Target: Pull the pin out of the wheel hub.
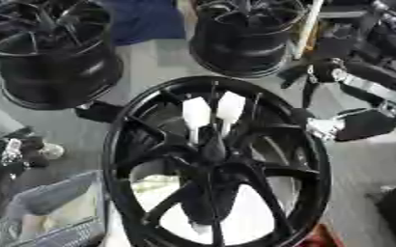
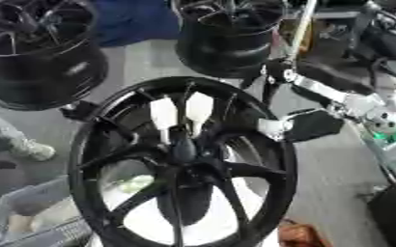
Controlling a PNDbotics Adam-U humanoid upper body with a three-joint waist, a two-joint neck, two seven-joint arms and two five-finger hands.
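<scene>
A large black wheel hub [image 1: 319, 159] with thin spokes lies in the middle of both views. Two white wedge-shaped pins [image 1: 196, 115] [image 1: 230, 107] stand side by side between the upper spokes, just above the dark centre boss [image 1: 211, 150]. My right hand [image 2: 311, 125] comes in from the right on a black and silver arm and sits at the hub's right rim, apart from the two pins. A small white piece [image 2: 272, 129] shows at its tip against the rim. My left hand [image 1: 11, 149] is a dark shape with silver parts at the left edge.
Two more black wheel hubs stand behind, one at the back left [image 1: 58, 72] and one at the back centre [image 1: 235, 48]. A shoe [image 1: 51, 150] and grey leg show at the left. A grey box [image 1: 58, 207] sits at the lower left, and white cloth lies under the hub.
</scene>
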